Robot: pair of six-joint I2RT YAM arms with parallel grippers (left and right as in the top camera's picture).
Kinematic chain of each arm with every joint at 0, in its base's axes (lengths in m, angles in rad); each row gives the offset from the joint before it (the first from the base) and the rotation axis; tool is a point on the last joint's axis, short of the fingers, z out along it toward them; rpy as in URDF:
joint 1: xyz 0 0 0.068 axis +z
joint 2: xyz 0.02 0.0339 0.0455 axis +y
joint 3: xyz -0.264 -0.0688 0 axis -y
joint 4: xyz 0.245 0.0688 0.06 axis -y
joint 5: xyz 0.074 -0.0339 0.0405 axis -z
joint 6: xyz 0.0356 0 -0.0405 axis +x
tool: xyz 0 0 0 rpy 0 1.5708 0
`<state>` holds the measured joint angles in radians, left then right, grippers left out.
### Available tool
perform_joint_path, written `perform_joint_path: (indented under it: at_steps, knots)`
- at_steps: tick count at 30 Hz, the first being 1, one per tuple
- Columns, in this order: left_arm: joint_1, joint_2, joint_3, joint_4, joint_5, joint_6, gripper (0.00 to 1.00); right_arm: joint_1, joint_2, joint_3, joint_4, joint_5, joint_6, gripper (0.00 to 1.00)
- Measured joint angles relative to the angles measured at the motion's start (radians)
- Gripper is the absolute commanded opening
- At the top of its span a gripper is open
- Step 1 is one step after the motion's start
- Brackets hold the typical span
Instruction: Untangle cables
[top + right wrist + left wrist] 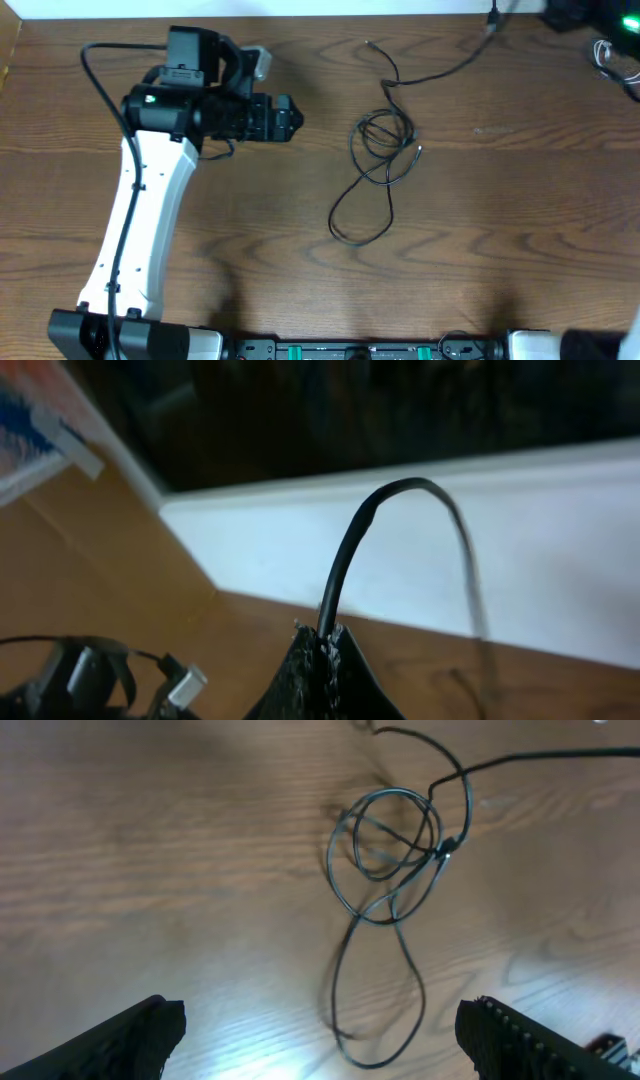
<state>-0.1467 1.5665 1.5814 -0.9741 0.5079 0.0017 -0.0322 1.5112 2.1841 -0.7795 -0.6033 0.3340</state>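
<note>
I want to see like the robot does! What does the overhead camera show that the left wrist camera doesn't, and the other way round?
Only the overhead view shows the white left arm itself and much more of the wooden table. Only the left wrist view shows the left gripper's own dark fingertips, spread wide apart. Both show the black cable lying looped in a tangle on the wood.

You see a wood-grain table filling the overhead frame, a white strip along the top edge, and dark gear with a green light at upper right.
</note>
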Motion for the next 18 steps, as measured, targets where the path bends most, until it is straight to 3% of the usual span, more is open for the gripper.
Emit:
perform_joint_path:
  at_steps: [8,18]
  knots:
    - [-0.117,0.073,0.000,0.064,0.007,-0.004,0.92,-0.121,-0.121,0.024,-0.094,0.005,0.000,0.01]
    - [-0.277,0.261,-0.004,0.296,0.026,-0.119,0.92,-0.123,-0.048,0.026,-0.211,0.005,0.000,0.01]
